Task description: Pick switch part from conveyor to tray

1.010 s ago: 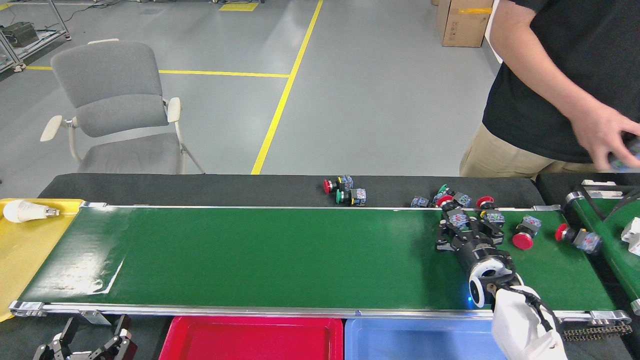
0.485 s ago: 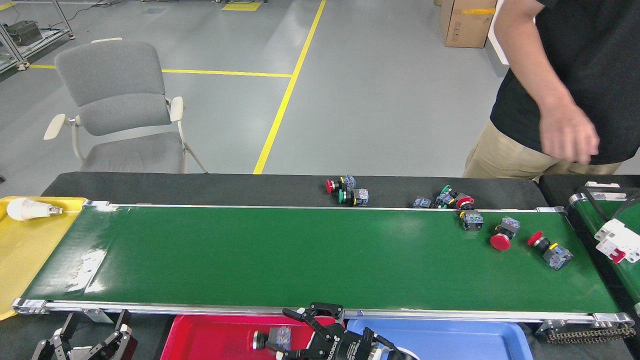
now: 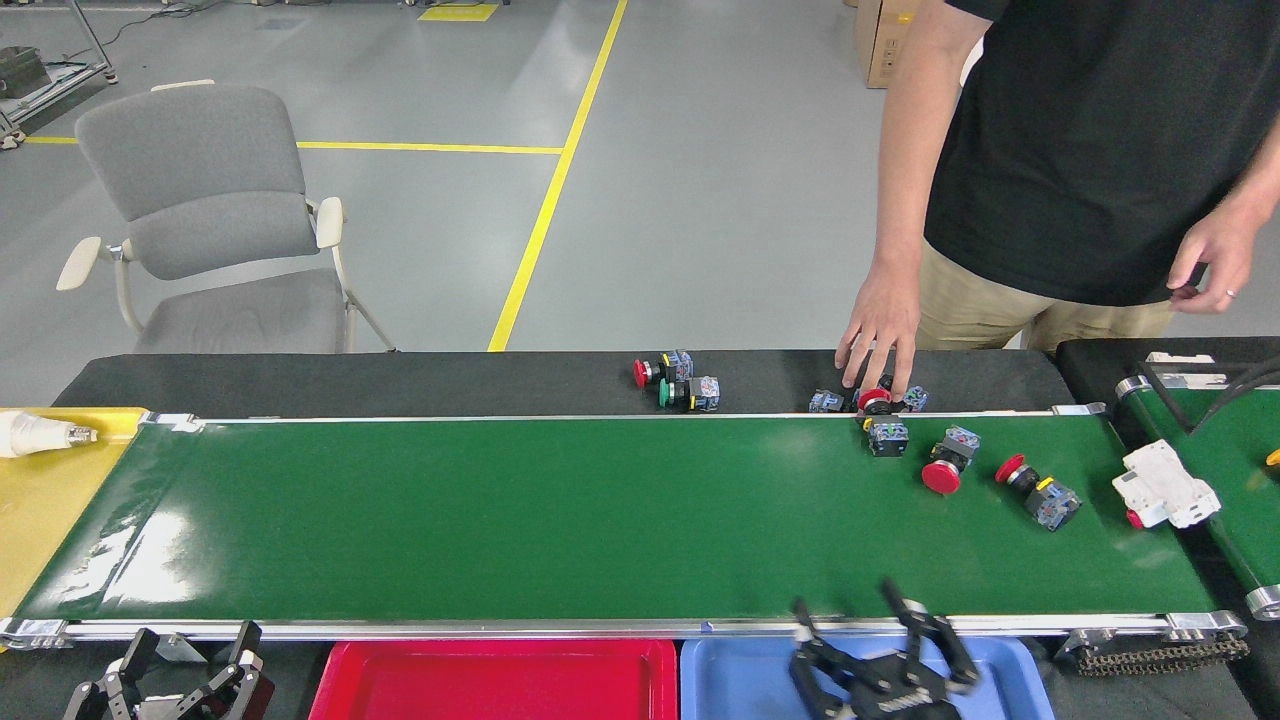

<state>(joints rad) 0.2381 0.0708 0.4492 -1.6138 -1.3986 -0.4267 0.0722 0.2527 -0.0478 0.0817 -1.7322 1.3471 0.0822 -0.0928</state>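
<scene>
The conveyor [image 3: 560,510] is a long green belt across the view. Three switch parts lie on its right end: a blue-grey block [image 3: 887,437], a red mushroom button [image 3: 947,462] and a red-capped part [image 3: 1040,492]. My right gripper [image 3: 850,612] comes up from the bottom edge, over the near rail and the blue tray [image 3: 740,680]. It is open with nothing between its fingers. A red tray [image 3: 500,680] lies left of the blue one. My left gripper [image 3: 185,660] rests open at the bottom left, below the belt.
A person stands behind the belt's right end, with a hand [image 3: 880,335] on loose switch parts [image 3: 830,401] at the far rail. More parts [image 3: 680,382] lie on the black strip. A white breaker [image 3: 1165,487] sits at the second belt. A yellow tray [image 3: 50,510] holds a bulb [image 3: 35,433]. A grey chair [image 3: 200,220] stands behind.
My right gripper left the belt's right end with a part, passed over the red tray, and now stands open over the blue tray. The person's hand came down to the far rail.
</scene>
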